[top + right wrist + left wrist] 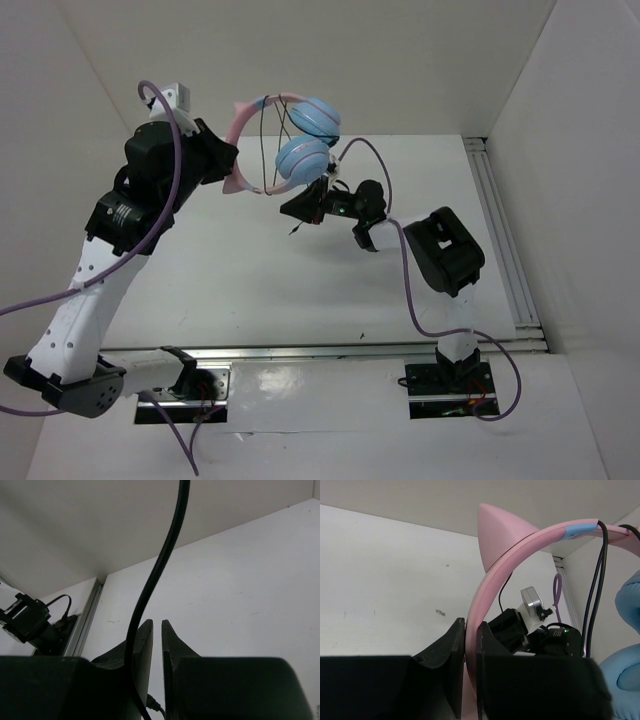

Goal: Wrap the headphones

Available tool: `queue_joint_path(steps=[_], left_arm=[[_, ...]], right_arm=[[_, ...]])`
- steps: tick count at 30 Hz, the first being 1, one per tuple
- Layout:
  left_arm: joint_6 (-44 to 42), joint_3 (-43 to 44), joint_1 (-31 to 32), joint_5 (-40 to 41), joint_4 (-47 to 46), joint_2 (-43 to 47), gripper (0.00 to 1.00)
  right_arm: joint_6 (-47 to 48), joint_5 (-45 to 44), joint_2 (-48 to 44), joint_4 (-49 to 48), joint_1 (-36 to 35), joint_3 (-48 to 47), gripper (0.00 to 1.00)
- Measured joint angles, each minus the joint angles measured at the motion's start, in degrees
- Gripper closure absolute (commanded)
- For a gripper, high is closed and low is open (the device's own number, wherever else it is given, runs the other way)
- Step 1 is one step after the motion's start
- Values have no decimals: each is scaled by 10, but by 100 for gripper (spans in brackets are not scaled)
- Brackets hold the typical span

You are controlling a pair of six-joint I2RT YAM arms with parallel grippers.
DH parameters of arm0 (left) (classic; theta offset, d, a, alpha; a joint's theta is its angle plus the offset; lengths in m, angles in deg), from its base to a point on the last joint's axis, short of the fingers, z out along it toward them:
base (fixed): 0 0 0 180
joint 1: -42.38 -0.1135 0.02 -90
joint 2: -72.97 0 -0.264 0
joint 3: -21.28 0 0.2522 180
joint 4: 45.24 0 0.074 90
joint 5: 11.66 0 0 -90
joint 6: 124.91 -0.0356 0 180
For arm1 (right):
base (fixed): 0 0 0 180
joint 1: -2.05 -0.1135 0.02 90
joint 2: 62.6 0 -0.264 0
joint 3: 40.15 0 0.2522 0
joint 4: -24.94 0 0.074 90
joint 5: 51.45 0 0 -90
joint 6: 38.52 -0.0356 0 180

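Above the white table (250, 290) the left arm (95, 265) rises steeply from the lower left of the top view. Its left tool (228, 165) is closed on the pink headband (238, 118) of the headphones (305, 140), which are held in the air at upper centre. The right arm (445, 250) bends low and reaches to the left, with the right tool (298, 208) just under the lower ear cup (300, 158). Only the left wrist view shows the band pinched between the fingers (451, 650), below a cat-ear point (495, 535). Only the right wrist view shows the right tool's fingers almost together, with a thin slit between them. The black cord (155, 580) crosses one finger, and I cannot tell if it is pinched.
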Motion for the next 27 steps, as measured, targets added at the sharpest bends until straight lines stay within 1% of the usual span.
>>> queue_joint_path(steps=[7, 9, 11, 13, 15, 17, 19, 23, 27], left_arm=[[0, 14, -16, 15, 2, -12, 100], [0, 19, -21, 18, 2, -14, 100], [0, 20, -26, 21, 2, -14, 100], [0, 21, -28, 27, 2, -14, 100], [0, 21, -32, 31, 2, -15, 100], [1, 21, -34, 35, 2, -18, 100], [1, 21, -37, 40, 1, -22, 100], [3, 20, -39, 63, 1, -29, 100], [5, 9, -39, 106, -5, -29, 100]], right_arm=[[0, -2, 0, 0, -5, 16, 80], [0, -2, 0, -1, -5, 19, 82], [0, -3, 2, -1, -5, 20, 86], [0, -4, 3, -1, -6, 23, 86], [0, -4, 5, -2, -7, 27, 90], [0, -4, 8, -2, -10, 33, 96], [1, -4, 8, -2, -12, 38, 100], [1, -4, 8, -4, -17, 42, 100], [14, -11, 3, -4, -25, 65, 100]])
